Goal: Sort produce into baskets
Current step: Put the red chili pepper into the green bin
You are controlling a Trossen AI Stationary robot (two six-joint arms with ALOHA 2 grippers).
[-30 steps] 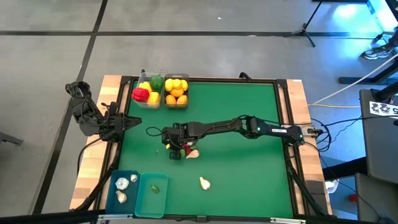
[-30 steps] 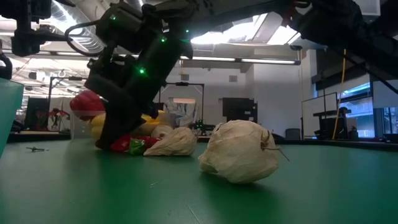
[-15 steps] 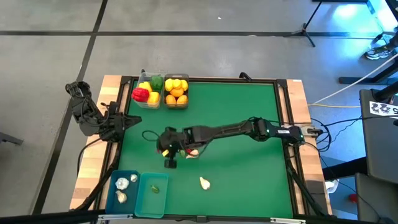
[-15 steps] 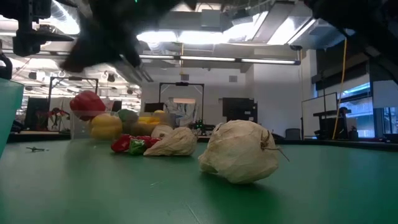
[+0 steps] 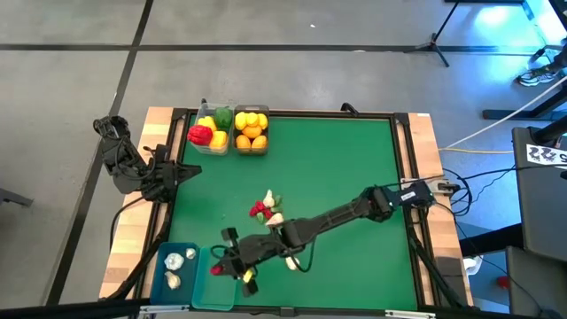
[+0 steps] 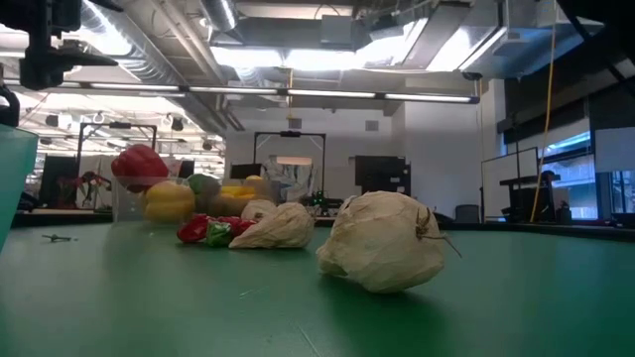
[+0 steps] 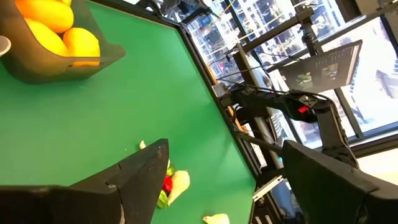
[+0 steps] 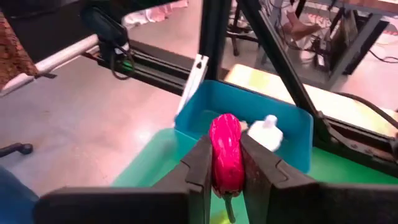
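The high view looks straight down over the whole green felt table (image 5: 354,177). The low view skims level across it, close to a papery white garlic bulb (image 6: 382,241). Each wrist view looks forward past its own claw; the left wrist and low views share the small red-and-green chili cluster (image 7: 165,188) on the felt.

site: I'm looking at a robotics lab | evidence: green-topped table (image 5: 337,159) sitting on bare concrete floor (image 5: 266,80) | background: ceiling lights (image 6: 327,96) glowing, monitors (image 6: 382,174) standing behind

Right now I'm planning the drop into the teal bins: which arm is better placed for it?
The right. Its gripper is shut on a red chili above the teal bins; the left gripper waits open at the table's left edge.
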